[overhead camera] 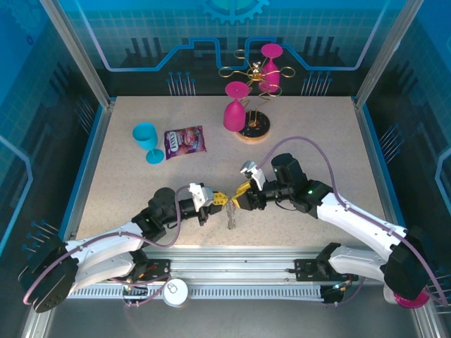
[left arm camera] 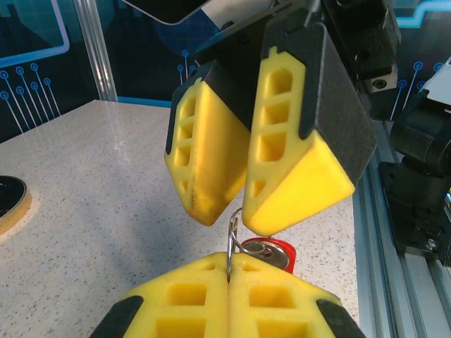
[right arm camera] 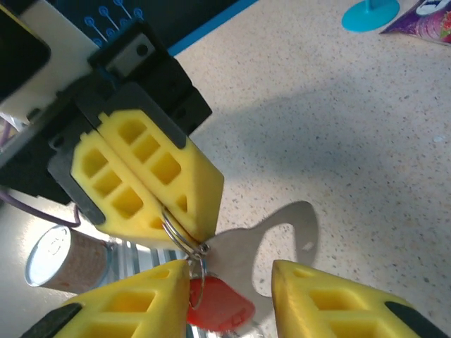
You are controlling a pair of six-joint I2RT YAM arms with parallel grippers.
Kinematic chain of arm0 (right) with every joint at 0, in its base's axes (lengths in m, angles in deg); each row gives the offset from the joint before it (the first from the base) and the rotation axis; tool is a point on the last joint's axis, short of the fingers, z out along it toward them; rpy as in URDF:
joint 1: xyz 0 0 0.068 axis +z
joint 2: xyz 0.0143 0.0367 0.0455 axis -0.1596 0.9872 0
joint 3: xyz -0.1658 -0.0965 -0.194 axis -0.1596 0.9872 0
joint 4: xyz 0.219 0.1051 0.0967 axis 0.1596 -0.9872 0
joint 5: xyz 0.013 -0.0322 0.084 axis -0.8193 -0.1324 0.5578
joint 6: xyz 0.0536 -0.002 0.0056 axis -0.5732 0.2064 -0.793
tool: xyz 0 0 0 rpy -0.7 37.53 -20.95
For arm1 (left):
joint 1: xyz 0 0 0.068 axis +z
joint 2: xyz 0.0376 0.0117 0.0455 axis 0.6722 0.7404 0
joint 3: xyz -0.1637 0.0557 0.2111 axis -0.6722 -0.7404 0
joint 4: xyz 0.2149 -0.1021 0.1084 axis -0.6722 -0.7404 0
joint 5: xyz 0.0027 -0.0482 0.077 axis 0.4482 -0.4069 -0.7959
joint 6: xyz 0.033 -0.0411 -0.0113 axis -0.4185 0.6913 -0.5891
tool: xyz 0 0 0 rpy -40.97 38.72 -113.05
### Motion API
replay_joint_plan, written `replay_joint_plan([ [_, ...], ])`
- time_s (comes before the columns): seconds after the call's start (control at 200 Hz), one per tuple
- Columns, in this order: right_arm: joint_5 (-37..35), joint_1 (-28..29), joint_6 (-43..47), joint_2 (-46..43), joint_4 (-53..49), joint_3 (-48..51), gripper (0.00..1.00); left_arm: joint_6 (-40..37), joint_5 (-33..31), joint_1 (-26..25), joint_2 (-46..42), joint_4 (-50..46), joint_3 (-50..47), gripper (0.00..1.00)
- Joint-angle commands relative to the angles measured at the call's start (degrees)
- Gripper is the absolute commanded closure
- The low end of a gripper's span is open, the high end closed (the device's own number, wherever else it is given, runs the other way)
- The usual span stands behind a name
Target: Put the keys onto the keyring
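Note:
My left gripper (left arm camera: pixel 229 264) is shut on a thin wire ring (left arm camera: pixel 231 236) of the keyring, holding it above the table near the front edge. In the right wrist view the keyring's flat grey loop (right arm camera: pixel 271 243) hangs from that ring. A small red can-shaped charm with a silver top (right arm camera: pixel 222 310) dangles beside it on a small wire ring. My right gripper (right arm camera: pixel 229 278) is open, with one finger on each side of the loop and the charm. From above, the left gripper (overhead camera: pixel 215 199) and right gripper (overhead camera: pixel 239 203) meet tip to tip, and the keyring (overhead camera: pixel 231 217) hangs below them.
A gold wire rack (overhead camera: pixel 257 70) on a wooden base holds pink glasses (overhead camera: pixel 235 113) at the back. A blue cup (overhead camera: pixel 146 141) and a purple snack packet (overhead camera: pixel 184 142) lie back left. A white can (overhead camera: pixel 175 290) stands on the front rail.

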Motion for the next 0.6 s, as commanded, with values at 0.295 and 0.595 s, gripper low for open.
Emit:
replay_joint_plan([
  [0.295, 4.22, -0.39, -5.35, -1.86, 3.20, 2.64, 0.83, 1.17, -1.31, -0.29, -0.41, 5.07, -1.45, 1.00],
  [0.595, 6.06, -0.53, -6.08, -1.46, 4.22, 2.58, 0.82, 1.51, -0.96, -0.24, -0.06, 5.84, -1.38, 1.00],
])
